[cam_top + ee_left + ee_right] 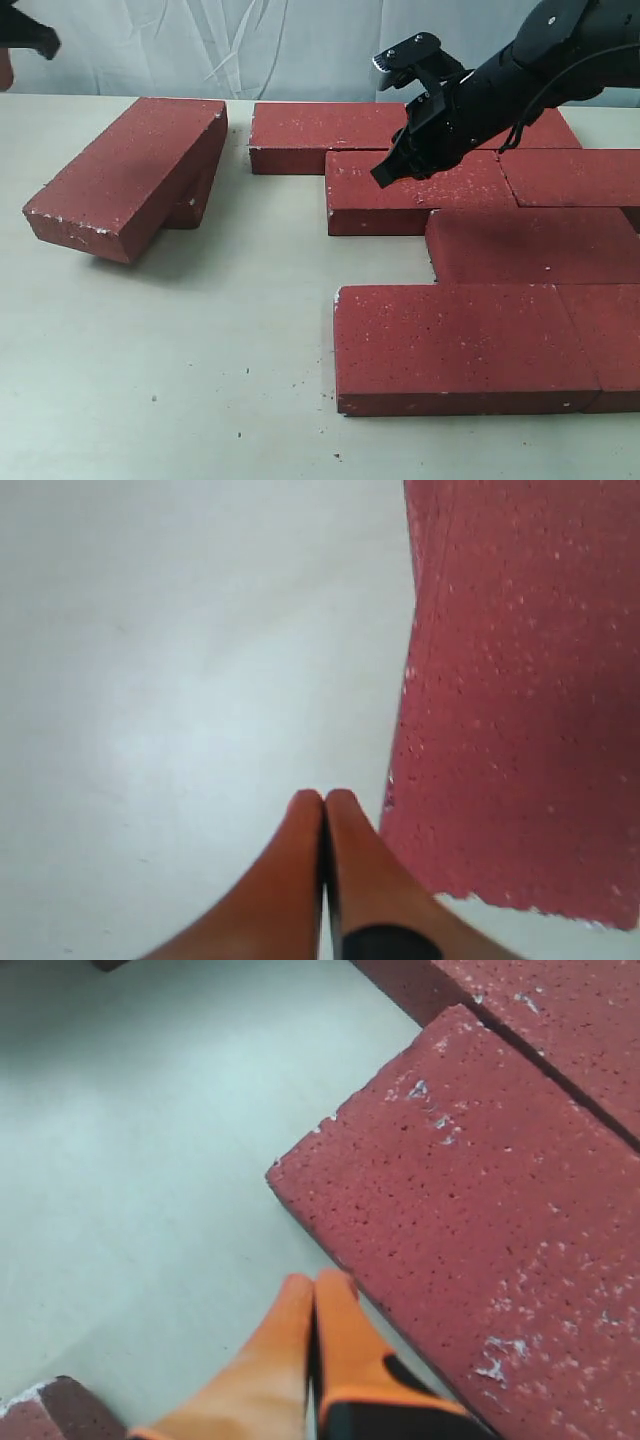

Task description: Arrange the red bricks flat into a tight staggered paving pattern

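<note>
Several red bricks lie flat in staggered rows on the right: a back brick [320, 135], a second-row brick [420, 190], a third-row brick [530, 245] and a front brick [460, 345]. On the left, a tilted brick [125, 175] leans on another brick [197, 200]. My right gripper [385, 175] [316, 1282] is shut and empty, its tips at the left end of the second-row brick [480, 1210], just off its edge. My left gripper [323, 798] is shut and empty above the table, beside a brick [520, 680].
The pale table [200, 380] stretches bare across the front left. More bricks [575, 175] [615, 340] continue off the right edge. A dark part of the left arm [28, 36] shows at the top left corner. Small crumbs dot the table near the front brick.
</note>
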Controlling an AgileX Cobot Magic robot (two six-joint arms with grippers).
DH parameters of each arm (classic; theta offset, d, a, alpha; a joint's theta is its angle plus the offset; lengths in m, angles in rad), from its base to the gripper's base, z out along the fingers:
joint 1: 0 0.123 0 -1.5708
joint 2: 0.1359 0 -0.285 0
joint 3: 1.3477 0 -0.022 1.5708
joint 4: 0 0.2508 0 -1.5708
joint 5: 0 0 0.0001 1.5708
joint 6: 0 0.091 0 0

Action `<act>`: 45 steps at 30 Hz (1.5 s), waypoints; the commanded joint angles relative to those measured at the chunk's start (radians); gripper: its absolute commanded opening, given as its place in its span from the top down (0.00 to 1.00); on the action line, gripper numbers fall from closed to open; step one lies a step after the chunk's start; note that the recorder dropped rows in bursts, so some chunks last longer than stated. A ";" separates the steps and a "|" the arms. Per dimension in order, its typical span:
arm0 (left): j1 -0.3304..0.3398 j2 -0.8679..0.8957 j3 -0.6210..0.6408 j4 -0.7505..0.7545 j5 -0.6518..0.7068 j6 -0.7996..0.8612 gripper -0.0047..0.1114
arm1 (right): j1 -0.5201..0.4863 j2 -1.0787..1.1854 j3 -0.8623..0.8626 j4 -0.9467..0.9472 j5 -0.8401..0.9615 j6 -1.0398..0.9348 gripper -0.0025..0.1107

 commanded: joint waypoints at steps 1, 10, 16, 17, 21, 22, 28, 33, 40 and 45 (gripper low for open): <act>0.223 -0.009 0.047 -0.399 0.028 0.176 0.96 | 0.002 0.001 0.002 0.004 0.002 -0.011 0.99; 0.455 0.065 0.179 -0.711 0.028 0.359 0.96 | 0.002 0.001 0.002 0.004 0.004 -0.026 0.99; 0.479 0.186 0.195 -0.855 0.028 0.458 0.96 | 0.002 0.001 0.002 0.004 0.001 -0.025 0.99; 0.479 0.213 0.195 -0.871 0.028 0.473 0.96 | 0.002 0.001 0.002 0.004 -0.001 -0.025 0.99; 0.479 0.285 0.195 -0.934 0.028 0.528 0.95 | 0.002 0.001 0.002 0.002 -0.003 -0.025 0.99; 0.479 0.301 0.195 -0.942 0.028 0.534 0.93 | 0.002 0.001 0.002 0.002 -0.003 -0.025 0.99; 0.479 0.351 0.195 -0.941 0.028 0.537 0.30 | 0.002 0.001 0.002 0.002 -0.006 -0.027 0.99; 0.479 0.355 0.195 -0.860 0.028 0.559 0.07 | 0.002 0.001 0.002 0.002 -0.008 -0.026 0.99; 0.448 0.355 0.204 -0.858 0.028 0.558 0.07 | 0.002 0.001 0.002 0.002 -0.017 -0.028 0.99; 0.388 0.355 0.204 -0.860 0.028 0.554 0.07 | 0.002 0.001 0.002 0.002 -0.021 -0.028 0.99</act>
